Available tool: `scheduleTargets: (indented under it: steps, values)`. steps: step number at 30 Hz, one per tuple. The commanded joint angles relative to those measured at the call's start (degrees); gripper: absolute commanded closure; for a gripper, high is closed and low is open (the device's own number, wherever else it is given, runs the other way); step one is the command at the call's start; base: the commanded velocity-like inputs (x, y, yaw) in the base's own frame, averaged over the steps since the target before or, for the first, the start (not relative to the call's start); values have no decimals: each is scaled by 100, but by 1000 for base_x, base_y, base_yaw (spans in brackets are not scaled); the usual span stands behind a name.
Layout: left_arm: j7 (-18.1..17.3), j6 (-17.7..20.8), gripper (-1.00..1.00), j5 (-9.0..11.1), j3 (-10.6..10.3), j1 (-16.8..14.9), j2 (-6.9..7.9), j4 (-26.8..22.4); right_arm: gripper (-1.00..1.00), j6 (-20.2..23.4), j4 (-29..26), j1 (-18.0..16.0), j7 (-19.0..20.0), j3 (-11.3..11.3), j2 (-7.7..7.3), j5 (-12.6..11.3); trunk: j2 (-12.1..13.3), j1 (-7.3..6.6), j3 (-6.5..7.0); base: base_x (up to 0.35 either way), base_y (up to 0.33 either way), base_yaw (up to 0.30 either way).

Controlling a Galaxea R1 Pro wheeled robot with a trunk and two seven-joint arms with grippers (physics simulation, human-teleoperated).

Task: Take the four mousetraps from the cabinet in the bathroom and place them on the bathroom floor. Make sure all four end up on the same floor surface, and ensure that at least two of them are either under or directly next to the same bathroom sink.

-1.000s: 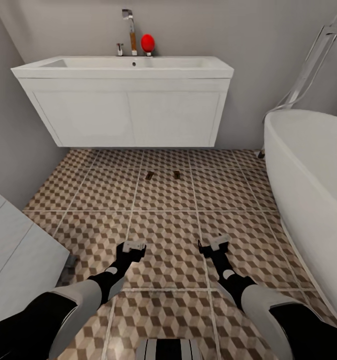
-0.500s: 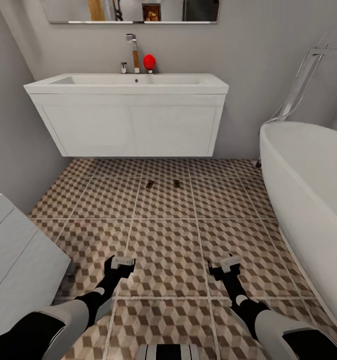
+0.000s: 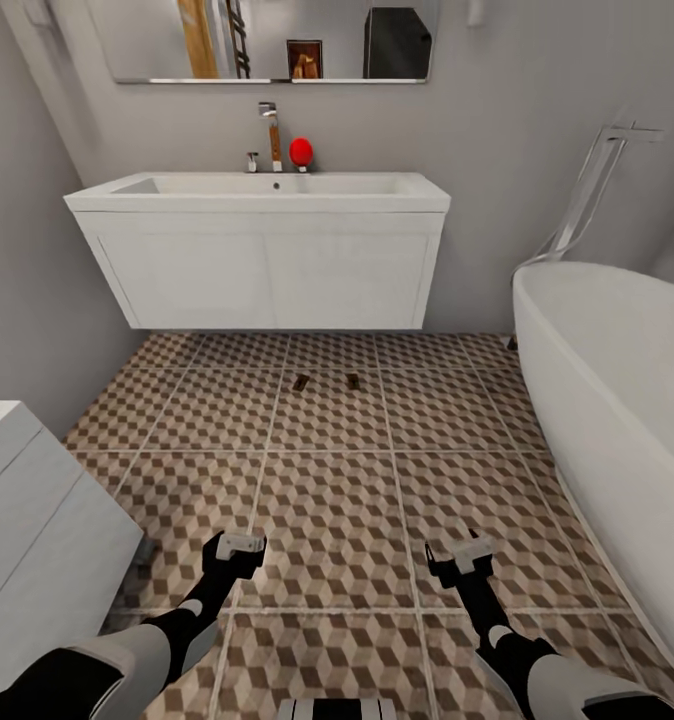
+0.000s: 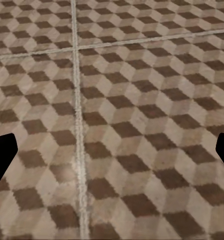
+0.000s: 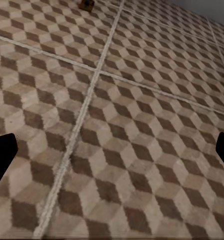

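1. Landmark: the sink [image 3: 262, 245], a wide white wall-hung basin with a boxy front, mounted on the grey wall. A chrome tap [image 3: 270, 130] stands at the back of its rim, with a small red ball-like object [image 3: 300, 151] just beside the tap. A mirror [image 3: 267, 40] hangs on the wall above the sink.
2. Two mousetraps lie on the bathroom floor [image 3: 337, 500] just in front of the sink's lower edge: one mousetrap [image 3: 300, 382] and a second mousetrap [image 3: 352, 380] near it, apart from each other, both flat on the same tile (too small to make out wire parts).
3. In the right wrist view one small brown trap [image 5: 87, 4] sits at the frame edge on the cube-pattern tiles; which of the two it is, I cannot tell.
4. The left gripper [image 3: 239, 546] hangs above the floor, well away from the sink on the robot's side. Its dark fingertips [image 4: 2, 159] sit at opposite edges of the left wrist view with bare tile between them: jaws spread wide, holding nothing.
5. The right gripper [image 3: 464, 553] hangs at a similar distance from the sink. Its fingertips [image 5: 2, 156] are likewise far apart over bare tile: released, empty.
6. A white bathtub [image 3: 617, 420] stands to the sink's right side as seen from the head; a white drawer unit [image 3: 32, 530] stands well in front of the sink's left end, against the wall.
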Motion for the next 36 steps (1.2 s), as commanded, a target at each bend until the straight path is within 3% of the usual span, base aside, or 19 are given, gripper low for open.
scheduleTargets:
  steps: [1,5,10,36]
  values:
    - [1,-21,-100,56,-49,10,-13,25,-100,172,13,59,-59,45,11,32,40,-24,14,0,0,0]
    - [11,-6,-100,57,-49,19,-20,23,-100,479,15,94,-63,45,26,34,200,-111,86,0,0,0]
    - [17,-3,-100,57,-49,23,-20,24,-100,552,16,106,-61,45,32,34,401,-221,176,0,0,0]
    - [28,7,-100,57,-49,25,-37,25,-100,578,16,177,-47,45,49,40,1443,-792,643,0,0,0]
